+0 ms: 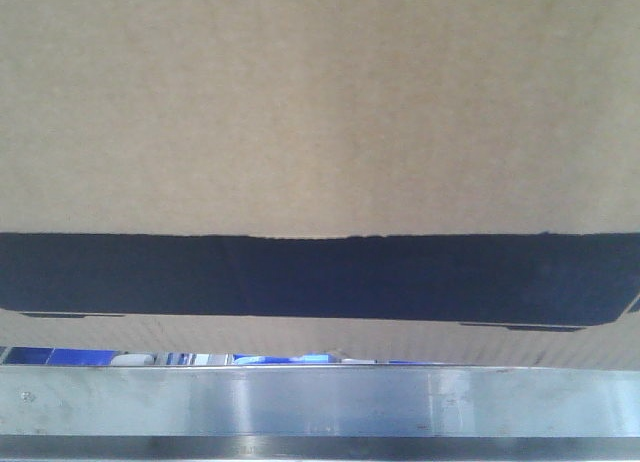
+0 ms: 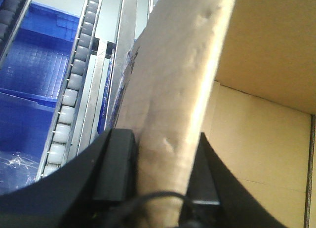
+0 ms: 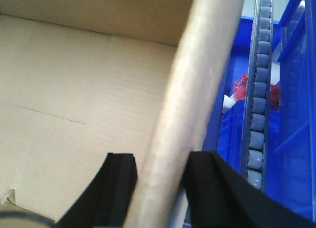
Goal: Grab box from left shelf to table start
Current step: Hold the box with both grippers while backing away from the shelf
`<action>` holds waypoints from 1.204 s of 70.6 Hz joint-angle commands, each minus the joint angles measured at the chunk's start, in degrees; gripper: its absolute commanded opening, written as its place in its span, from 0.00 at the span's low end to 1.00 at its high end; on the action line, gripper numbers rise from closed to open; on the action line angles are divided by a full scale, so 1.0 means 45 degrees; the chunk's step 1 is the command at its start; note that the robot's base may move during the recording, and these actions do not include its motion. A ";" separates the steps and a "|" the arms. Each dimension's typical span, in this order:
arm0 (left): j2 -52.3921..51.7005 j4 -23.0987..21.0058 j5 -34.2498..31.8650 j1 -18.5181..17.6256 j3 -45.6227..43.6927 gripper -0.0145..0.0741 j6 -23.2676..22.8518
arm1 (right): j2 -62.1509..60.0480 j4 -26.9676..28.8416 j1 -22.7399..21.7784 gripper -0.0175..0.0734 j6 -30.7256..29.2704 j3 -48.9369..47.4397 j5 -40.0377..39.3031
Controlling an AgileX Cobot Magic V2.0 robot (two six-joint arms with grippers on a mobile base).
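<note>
1. Exterior front-facing view: the box [image 1: 320, 102] fills nearly the whole frame. It is plain brown corrugated cardboard above a wide black panel [image 1: 320, 277] with a slightly ragged upper edge.
2. It sits just above the shiny metal front of the left shelf [image 1: 320, 402]. Slivers of blue bins [image 1: 290, 359] show in the gap between.
3. Left wrist-mounted view: the left hand [image 2: 160, 171] is clamped on 1 dented side wall of the box, with 1 black finger on each face. Pale rollers [image 2: 69, 97] run alongside.
4. Right wrist-mounted view: the right hand [image 3: 160, 176] is clamped on the opposite wall in the same way. The open inside is pale, faintly creased cardboard.

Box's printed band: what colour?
Black band across the brown cardboard box; best in the exterior front-facing view.
</note>
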 commanded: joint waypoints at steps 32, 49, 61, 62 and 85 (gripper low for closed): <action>-0.0255 -0.2748 -0.0581 -0.0415 -0.0544 0.05 0.1147 | 0.0127 0.0506 -0.0002 0.26 -0.0343 -0.0382 -0.2406; -0.0255 -0.2748 -0.0581 -0.0415 -0.0544 0.05 0.1147 | 0.0127 0.0506 -0.0002 0.26 -0.0343 -0.0382 -0.2406; -0.0255 -0.2748 -0.0581 -0.0415 -0.0544 0.05 0.1147 | 0.0127 0.0506 -0.0002 0.26 -0.0343 -0.0382 -0.2406; -0.0255 -0.2748 -0.0581 -0.0415 -0.0544 0.05 0.1147 | 0.0127 0.0506 -0.0002 0.26 -0.0343 -0.0382 -0.2406; -0.0255 -0.2748 -0.0581 -0.0415 -0.0544 0.05 0.1147 | 0.0127 0.0506 -0.0002 0.26 -0.0343 -0.0382 -0.2406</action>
